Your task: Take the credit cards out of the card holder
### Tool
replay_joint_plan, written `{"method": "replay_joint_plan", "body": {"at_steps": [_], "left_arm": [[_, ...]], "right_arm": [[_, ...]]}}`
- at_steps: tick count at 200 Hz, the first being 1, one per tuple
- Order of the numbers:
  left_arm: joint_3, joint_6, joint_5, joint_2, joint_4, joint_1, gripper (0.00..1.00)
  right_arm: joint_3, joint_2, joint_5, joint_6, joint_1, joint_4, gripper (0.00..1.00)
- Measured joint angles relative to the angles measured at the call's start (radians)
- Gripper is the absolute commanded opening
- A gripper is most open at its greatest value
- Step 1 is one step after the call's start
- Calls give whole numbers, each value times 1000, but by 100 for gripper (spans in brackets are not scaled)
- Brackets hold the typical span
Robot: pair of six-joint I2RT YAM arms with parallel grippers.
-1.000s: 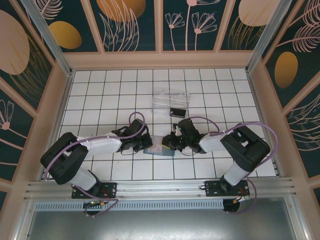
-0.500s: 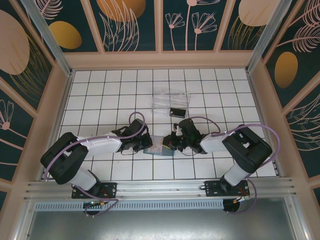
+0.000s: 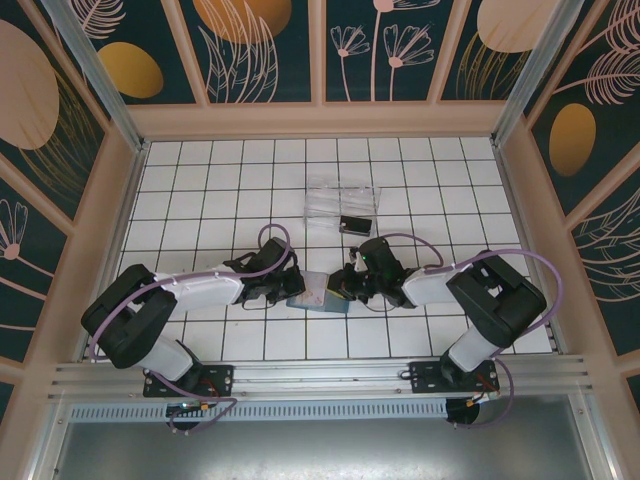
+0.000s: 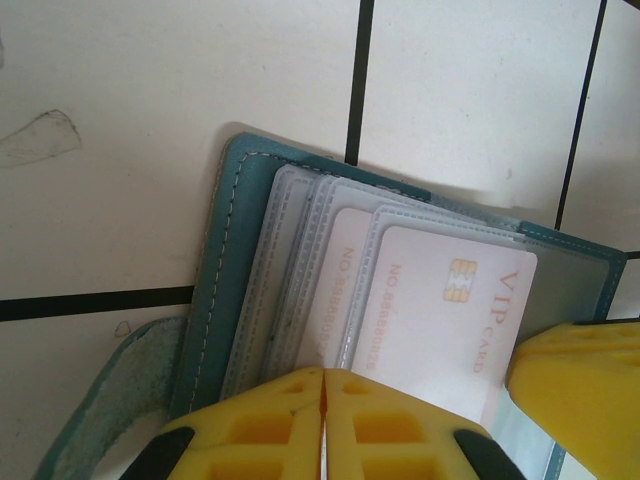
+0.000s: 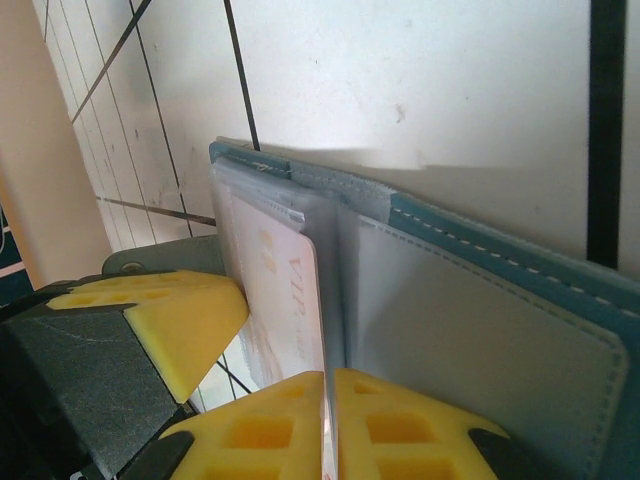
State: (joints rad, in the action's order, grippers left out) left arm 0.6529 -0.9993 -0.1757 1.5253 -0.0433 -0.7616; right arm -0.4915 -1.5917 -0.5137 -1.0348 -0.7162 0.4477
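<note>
The teal card holder (image 3: 318, 297) lies open on the tiles between both grippers, its blue-grey pockets (image 4: 290, 270) facing up. A pale pink VIP credit card (image 4: 450, 310) sticks out of a pocket, and another pink card (image 4: 345, 290) sits behind it. My left gripper (image 4: 325, 400) is shut, its yellow tips pressed on the pocket side of the holder (image 5: 520, 330). My right gripper (image 5: 327, 410) is slightly open at the outer edge of the VIP card (image 5: 285, 290). A small black card (image 3: 352, 224) lies by the clear tray.
A clear plastic tray (image 3: 335, 198) stands two tiles behind the holder. The tiled floor is walled by a wooden frame (image 3: 320, 118). Both arms' cables (image 3: 270, 235) arch over the wrists.
The right arm has edged slightly to the right with its jaws closing a touch. The left arm and the card holder have stayed put.
</note>
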Motion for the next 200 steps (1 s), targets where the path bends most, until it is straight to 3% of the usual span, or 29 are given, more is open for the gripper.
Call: {"method": "replay_joint_plan", "body": {"at_steps": [127, 200], "left_arm": [[13, 0, -1, 11, -9, 0, 9], [13, 0, -1, 11, -9, 0, 10]], "right_arm": [[-2, -34, -12, 0, 1, 29, 14], [-5, -44, -18, -1, 2, 50, 6]]}}
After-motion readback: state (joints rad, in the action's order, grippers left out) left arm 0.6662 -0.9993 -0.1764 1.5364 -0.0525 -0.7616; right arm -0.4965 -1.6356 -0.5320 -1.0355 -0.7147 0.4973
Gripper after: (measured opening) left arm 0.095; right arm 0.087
